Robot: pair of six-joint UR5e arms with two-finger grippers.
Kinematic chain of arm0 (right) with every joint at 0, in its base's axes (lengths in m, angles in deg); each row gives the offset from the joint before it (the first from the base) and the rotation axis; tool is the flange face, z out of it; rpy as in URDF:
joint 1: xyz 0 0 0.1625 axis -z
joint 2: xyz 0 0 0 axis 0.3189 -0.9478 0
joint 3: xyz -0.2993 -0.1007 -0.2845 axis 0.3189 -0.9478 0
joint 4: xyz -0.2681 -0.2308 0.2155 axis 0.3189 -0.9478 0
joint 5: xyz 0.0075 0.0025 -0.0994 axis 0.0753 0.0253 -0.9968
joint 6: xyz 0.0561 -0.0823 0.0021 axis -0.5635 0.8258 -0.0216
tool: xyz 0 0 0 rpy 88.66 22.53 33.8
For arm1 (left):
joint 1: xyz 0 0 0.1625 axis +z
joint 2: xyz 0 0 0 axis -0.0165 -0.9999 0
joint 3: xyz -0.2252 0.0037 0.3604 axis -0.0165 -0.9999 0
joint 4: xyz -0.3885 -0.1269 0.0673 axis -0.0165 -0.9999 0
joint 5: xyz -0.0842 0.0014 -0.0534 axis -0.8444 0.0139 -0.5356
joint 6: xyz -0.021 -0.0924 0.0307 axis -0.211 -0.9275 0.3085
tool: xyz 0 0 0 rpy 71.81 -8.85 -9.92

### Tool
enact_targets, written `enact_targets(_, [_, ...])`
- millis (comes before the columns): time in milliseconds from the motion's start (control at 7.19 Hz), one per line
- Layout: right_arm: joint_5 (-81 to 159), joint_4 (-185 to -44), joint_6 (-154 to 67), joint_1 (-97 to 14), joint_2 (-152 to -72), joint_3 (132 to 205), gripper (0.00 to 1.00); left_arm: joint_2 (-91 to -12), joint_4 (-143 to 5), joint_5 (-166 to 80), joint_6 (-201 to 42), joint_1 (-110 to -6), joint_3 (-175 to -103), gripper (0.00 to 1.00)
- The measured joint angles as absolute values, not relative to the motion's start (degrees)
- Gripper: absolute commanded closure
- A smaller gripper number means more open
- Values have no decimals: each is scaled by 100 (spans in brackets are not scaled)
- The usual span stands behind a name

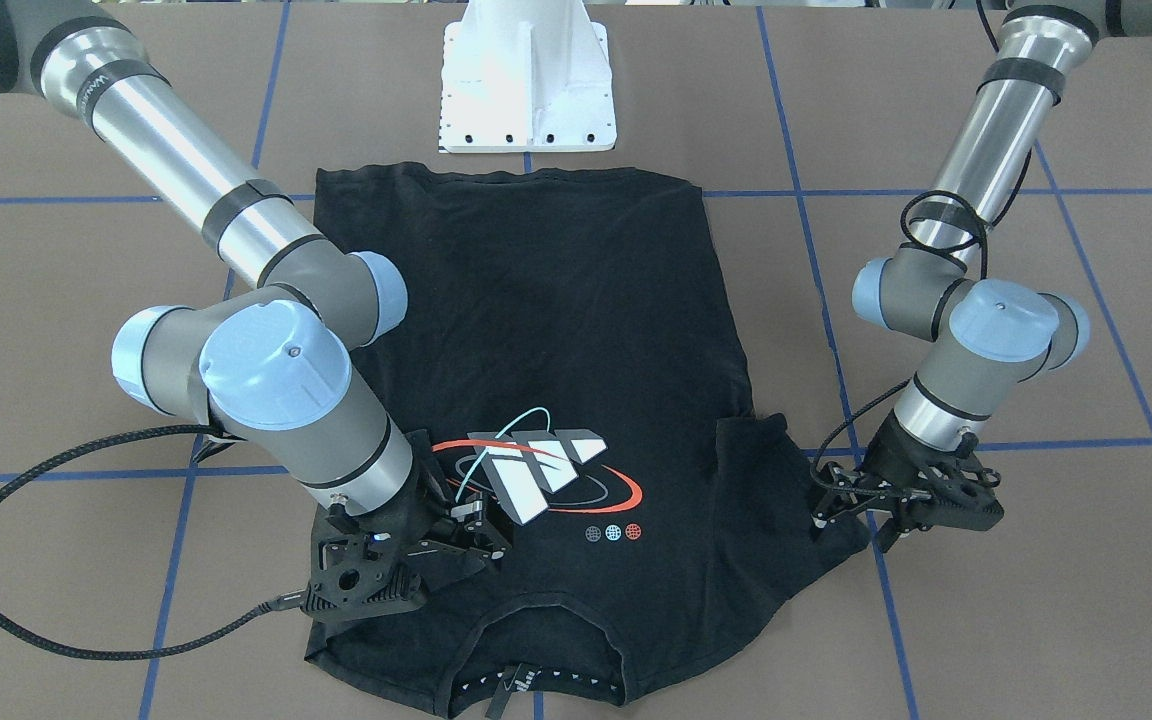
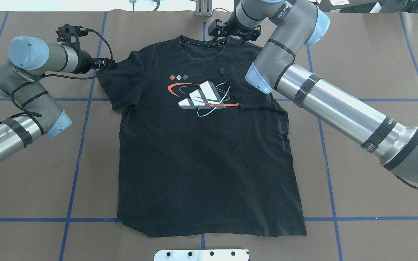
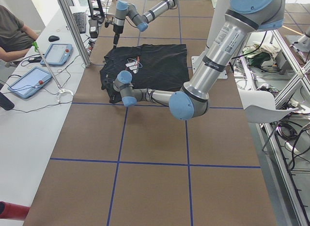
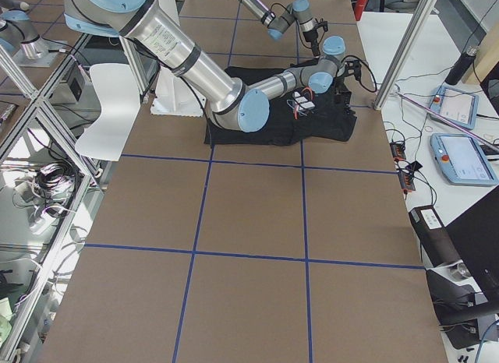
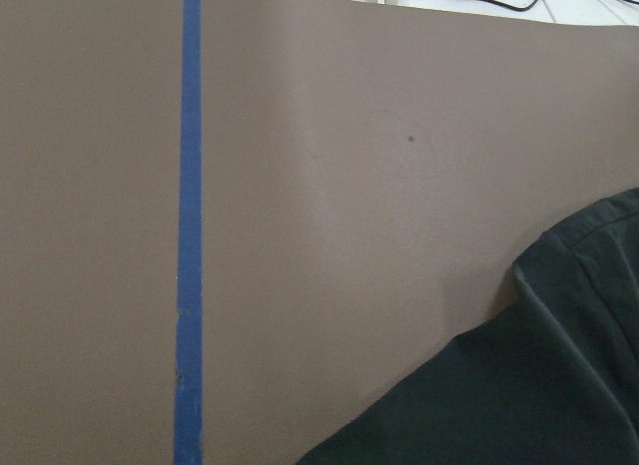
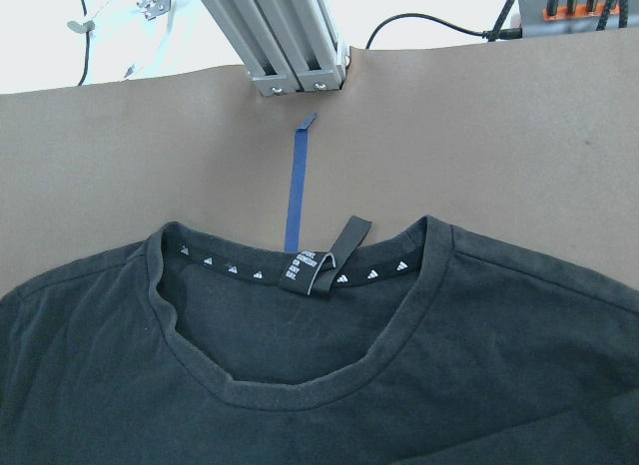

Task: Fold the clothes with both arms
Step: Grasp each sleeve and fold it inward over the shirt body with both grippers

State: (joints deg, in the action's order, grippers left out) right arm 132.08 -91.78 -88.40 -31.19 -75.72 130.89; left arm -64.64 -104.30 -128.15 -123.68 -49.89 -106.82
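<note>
Black T-shirt (image 2: 201,163) lying flat, 1 sleeve (image 2: 241,87) folded inward. The left gripper (image 2: 100,64) is at the other sleeve (image 2: 122,83), probably folded next; the right gripper (image 1: 481,530) is near the collar (image 6: 300,390). Can't tell whether either gripper is open or closed.

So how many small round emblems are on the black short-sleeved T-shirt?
3, in a row on the black T-shirt between collar and orbit-style graphic: red emblem, cyan emblem, grey emblem. The folded sleeve could hide others.

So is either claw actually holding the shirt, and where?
Can't tell. The left gripper sits at a sleeve edge of the shirt, no clear pinch visible; the right gripper is over a shoulder, grip hidden.
</note>
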Motion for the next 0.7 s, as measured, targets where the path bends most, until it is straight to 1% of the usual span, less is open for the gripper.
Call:
enact_targets(278, [13388, -9186, -8857, -3209, -7869, 13465, 1, -6418, -10424, -12813, -12344, -4991, -10683, 18])
enact_targets(417, [13411, -9191, -8849, -3222, -7947, 13540, 1, -6400, -10419, -12813, -12337, -4998, -10692, 18])
enact_targets(696, [13425, -9188, -8823, -3245, -8007, 13578, 1, -6364, -10408, -12813, -12335, -5001, -10699, 25])
